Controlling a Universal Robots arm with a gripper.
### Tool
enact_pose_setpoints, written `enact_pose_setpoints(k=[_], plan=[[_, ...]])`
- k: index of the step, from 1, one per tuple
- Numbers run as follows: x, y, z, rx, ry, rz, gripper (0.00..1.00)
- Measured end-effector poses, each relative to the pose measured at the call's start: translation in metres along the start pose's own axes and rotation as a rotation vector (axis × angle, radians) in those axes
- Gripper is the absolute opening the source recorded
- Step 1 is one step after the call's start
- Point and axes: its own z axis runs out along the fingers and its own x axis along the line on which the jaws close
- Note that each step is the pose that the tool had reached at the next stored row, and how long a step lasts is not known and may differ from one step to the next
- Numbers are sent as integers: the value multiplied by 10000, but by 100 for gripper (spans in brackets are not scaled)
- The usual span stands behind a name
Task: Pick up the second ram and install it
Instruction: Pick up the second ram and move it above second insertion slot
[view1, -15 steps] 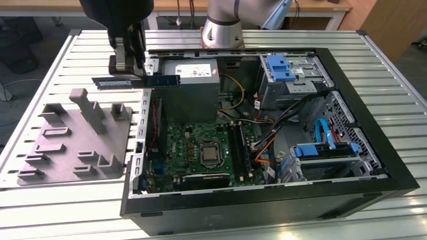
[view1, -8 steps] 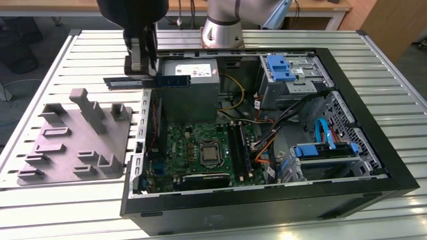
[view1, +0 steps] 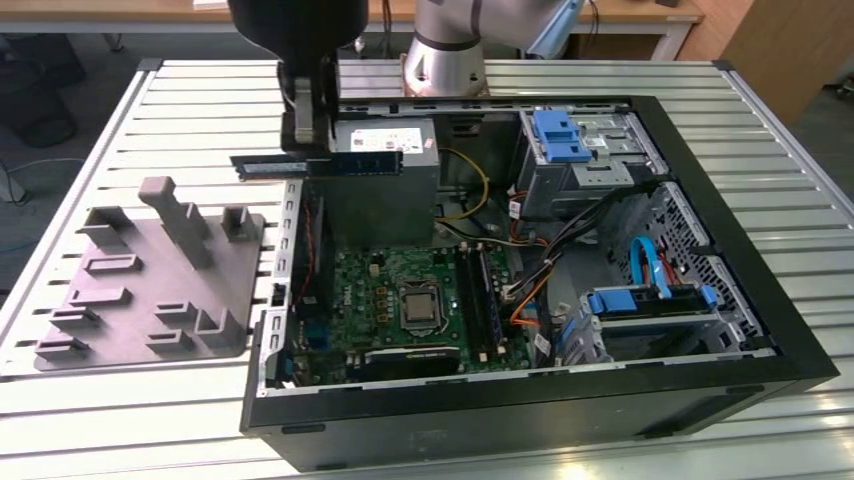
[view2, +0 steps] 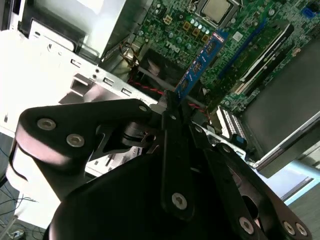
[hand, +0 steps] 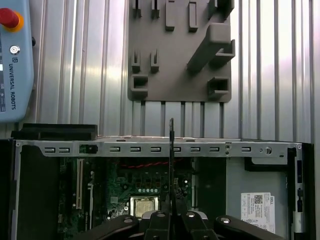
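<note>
My gripper is shut on the second ram, a thin dark stick held level and lengthwise above the open computer case's back left edge. It hangs between the grey holder block and the motherboard. In the second wrist view the ram sticks out from the gripper towards the motherboard below. In the first wrist view I see the ram edge-on, rising from the gripper over the case wall.
The long black memory slots lie right of the processor socket. A power supply, loose cables and blue drive cages crowd the case. A teach pendant lies on the slatted table.
</note>
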Motion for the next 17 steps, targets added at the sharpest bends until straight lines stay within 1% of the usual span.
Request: enact_pose_setpoints(k=[17], plan=[[3,-362,2,-21,2,2,14]])
